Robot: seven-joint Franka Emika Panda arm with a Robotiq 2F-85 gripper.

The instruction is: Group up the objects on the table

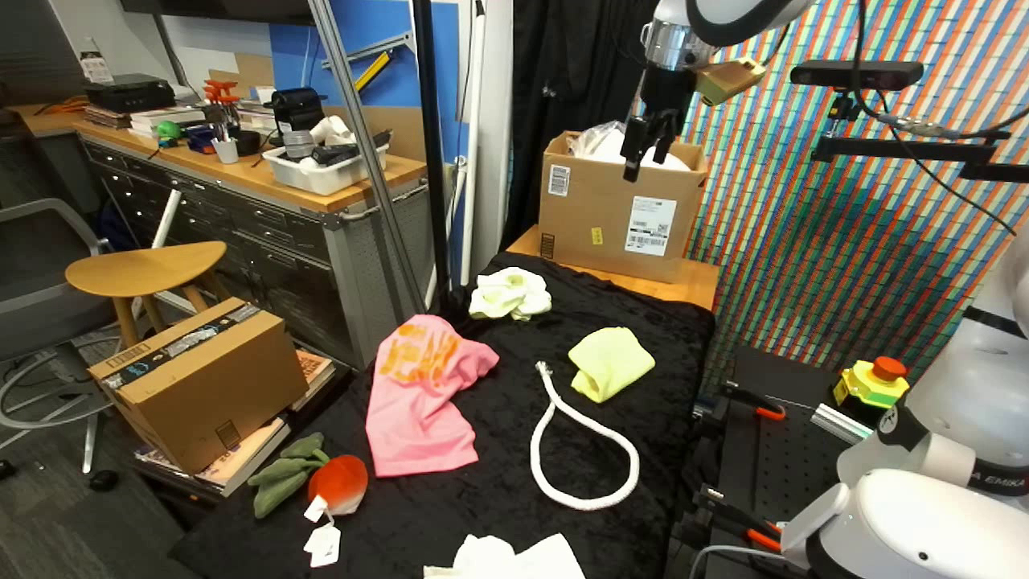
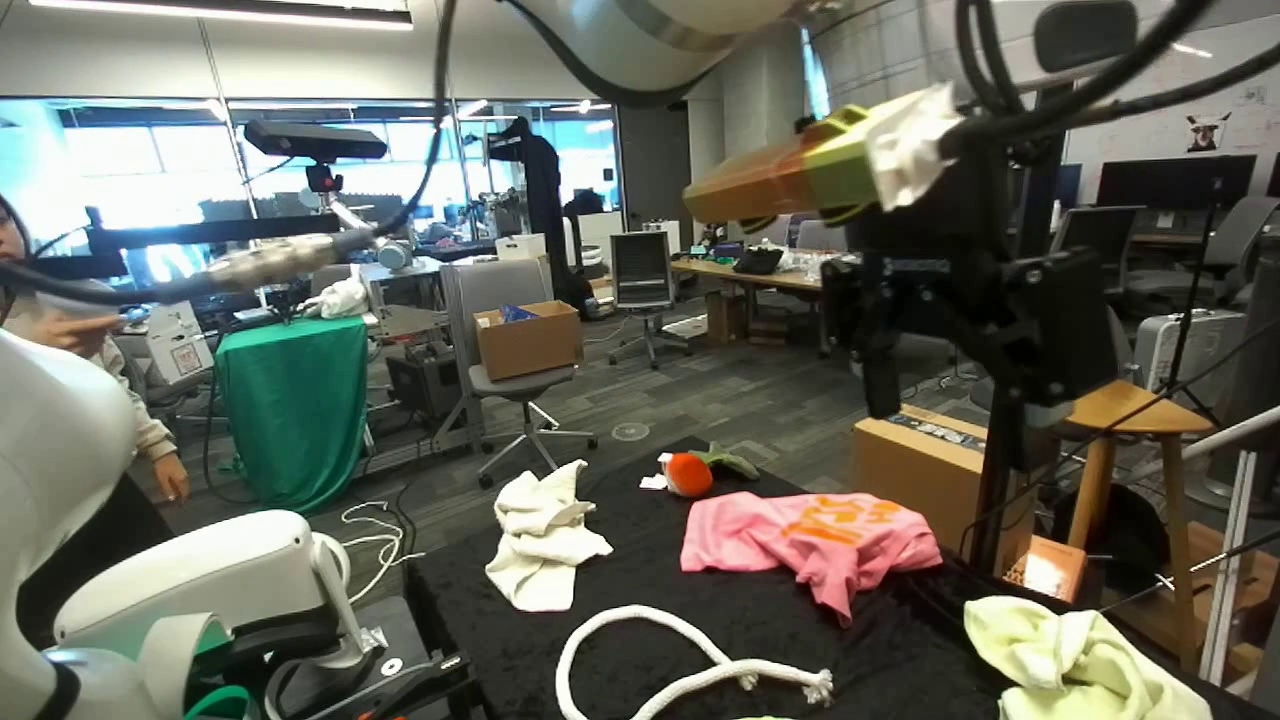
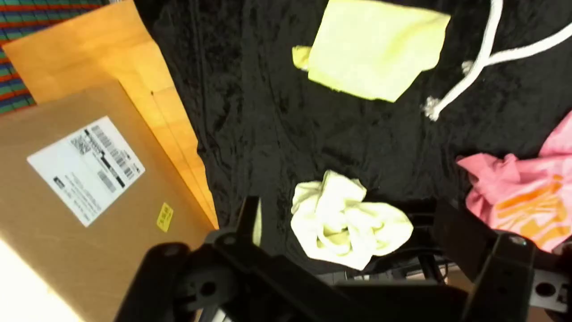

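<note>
The black-covered desk (image 1: 498, 508) had a cardboard box (image 1: 599, 207) at one end. The pink shirt (image 1: 422, 414) lay by the edge opposite the robot. The gripper (image 3: 349, 219), fingers wide apart, hung high at the box end. White rope (image 1: 590, 504) looped mid-desk. Open room parted pale cloth (image 1: 510, 296) and yellow cloth (image 1: 611, 363) from the box; a red-and-green toy (image 1: 335, 480) sat near the opposite end's corner.

I count four cloths (image 1: 422, 402) (image 1: 510, 293) (image 1: 612, 363) (image 1: 514, 561), one rope (image 1: 584, 504), apparently one toy (image 1: 338, 482).

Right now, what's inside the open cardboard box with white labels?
In an exterior view, clear plastic and something white show at the top of the box; its walls hide what lies lower, and the hand blocks part.
</note>
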